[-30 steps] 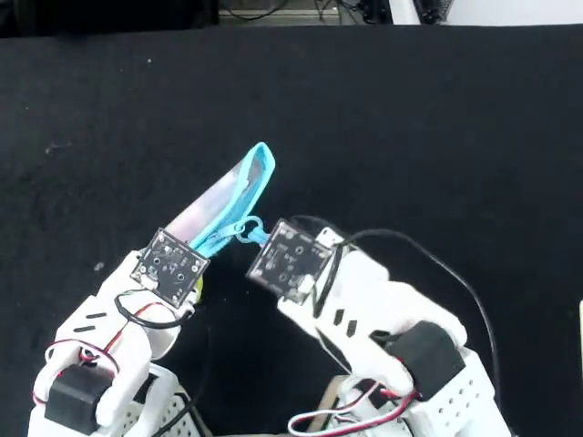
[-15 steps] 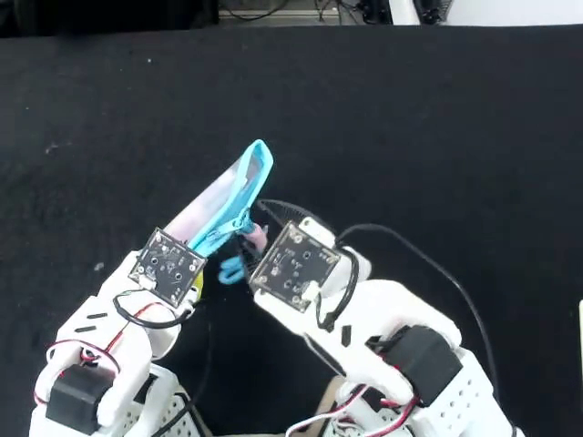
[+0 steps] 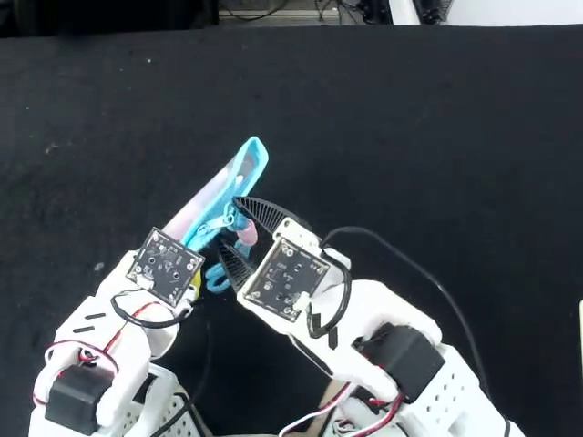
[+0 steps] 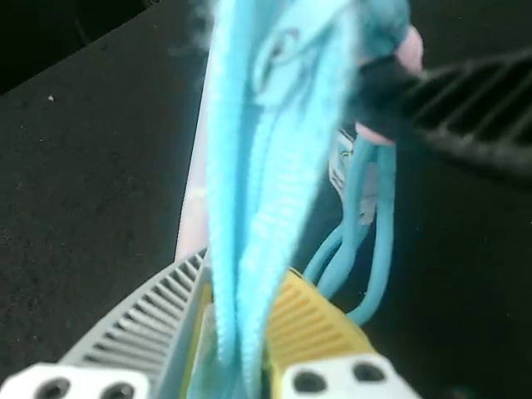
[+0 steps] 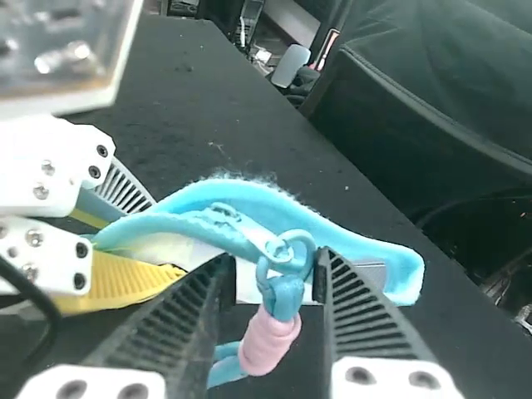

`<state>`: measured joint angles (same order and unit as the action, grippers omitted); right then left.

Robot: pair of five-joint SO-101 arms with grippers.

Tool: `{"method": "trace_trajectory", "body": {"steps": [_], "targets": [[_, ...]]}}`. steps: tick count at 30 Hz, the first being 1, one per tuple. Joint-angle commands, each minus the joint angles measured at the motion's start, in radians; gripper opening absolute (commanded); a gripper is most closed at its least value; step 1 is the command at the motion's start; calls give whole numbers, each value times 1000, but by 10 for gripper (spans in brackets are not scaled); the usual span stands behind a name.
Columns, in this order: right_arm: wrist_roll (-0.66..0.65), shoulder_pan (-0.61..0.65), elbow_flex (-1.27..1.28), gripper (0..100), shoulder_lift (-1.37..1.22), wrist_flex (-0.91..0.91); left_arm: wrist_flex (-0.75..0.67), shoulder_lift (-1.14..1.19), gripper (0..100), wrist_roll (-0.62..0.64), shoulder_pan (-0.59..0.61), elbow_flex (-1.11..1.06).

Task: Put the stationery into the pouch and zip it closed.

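A light blue pouch (image 3: 235,177) with a translucent side is held up on edge above the black table. My left gripper (image 3: 191,246) is shut on its near end; the left wrist view has the grey and yellow fingers (image 4: 307,324) clamped on the blue fabric (image 4: 266,166). My right gripper (image 3: 241,238) is open, its black ribbed fingers (image 5: 191,324) on either side of the zipper pull (image 5: 270,337), a pink bead on a blue cord. A gap shows between the fingers and the pull. The cord's loop (image 3: 216,278) hangs below. What lies inside the pouch (image 5: 366,253) is hidden.
Black cloth covers the table (image 3: 410,137), with open surface toward the far and right sides. Cables and equipment lie beyond the far edge (image 3: 291,11). Both arm bases crowd the near edge.
My right arm has moved left and forward to the pouch, and its fingers now spread around the zipper pull. The cord loop has dropped lower. The left arm has kept its hold.
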<state>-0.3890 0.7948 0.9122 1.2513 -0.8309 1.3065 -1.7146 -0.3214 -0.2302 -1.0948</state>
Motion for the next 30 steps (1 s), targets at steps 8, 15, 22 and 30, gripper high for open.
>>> {"method": "trace_trajectory", "body": {"steps": [8,15,22,30], "targets": [[5,-178,-64,11,30,-6,-3,-2,30,14,10,-8],[3,-255,-59,11,77,2,-3,-2,30,14,7,-8],[12,-278,-36,11,76,61,0,-2,30,14,7,-8],[12,-336,79,11,74,212,2,-2,30,15,7,-8]]}}
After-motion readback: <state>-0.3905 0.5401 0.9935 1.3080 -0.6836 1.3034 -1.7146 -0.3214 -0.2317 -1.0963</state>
